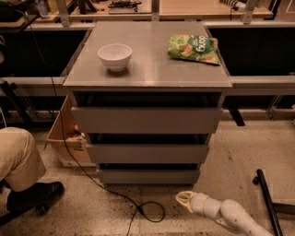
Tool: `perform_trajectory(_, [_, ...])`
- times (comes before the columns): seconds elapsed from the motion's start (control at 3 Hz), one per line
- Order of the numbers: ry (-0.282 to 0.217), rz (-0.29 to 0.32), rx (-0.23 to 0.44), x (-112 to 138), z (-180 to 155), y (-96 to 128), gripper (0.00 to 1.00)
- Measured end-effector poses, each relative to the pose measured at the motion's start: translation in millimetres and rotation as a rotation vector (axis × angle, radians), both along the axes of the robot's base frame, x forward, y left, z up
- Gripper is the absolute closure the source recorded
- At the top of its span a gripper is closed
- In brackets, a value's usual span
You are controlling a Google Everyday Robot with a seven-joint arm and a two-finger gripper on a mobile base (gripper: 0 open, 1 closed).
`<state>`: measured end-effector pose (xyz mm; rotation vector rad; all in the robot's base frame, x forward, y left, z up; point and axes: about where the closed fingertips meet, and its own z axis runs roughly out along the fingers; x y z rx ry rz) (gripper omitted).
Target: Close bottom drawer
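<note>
Three grey flat drawer fronts stack under one grey surface (147, 76), each separated from the next by a dark gap. The top drawer front (146, 120) is the widest and the middle drawer front (147, 153) is narrower. The bottom drawer (148, 176) has the narrowest, shortest front and sits lowest, just above the floor (230, 152); how far it stands out cannot be told from this angle. Open speckled floor lies in front of the bottom drawer, crossed by a black cable (152, 216) that runs in from the left and ends in a loop near the cabinet's foot. On the left a cardboard box (62, 138) stands just beside the cabinet, and further left are a person's tan-trousered leg (16, 159) and a black shoe (34, 196). On the right the floor is bare as far as a black bar (269, 203) lying near the frame edge. The surface carries a white bowl (115, 56) at left and a green snack bag (193, 48) at right rear, well apart from each other. A workbench (184, 9) runs behind, with dark space under it. The hand (185, 201), cream-coloured, is low near the floor, in front of and to the right of the bottom drawer, its tip pointing left. It is clear of the drawer front, with the cable loop just to its left. Whether the hand is wide or narrow cannot be told.
</note>
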<state>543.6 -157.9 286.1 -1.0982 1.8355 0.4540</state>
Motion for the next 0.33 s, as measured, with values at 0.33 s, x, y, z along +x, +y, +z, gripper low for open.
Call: perform_trajectory(0.33, [-0.017, -0.06, -0.025, -24.0, 13.4, -21.9, 0.83])
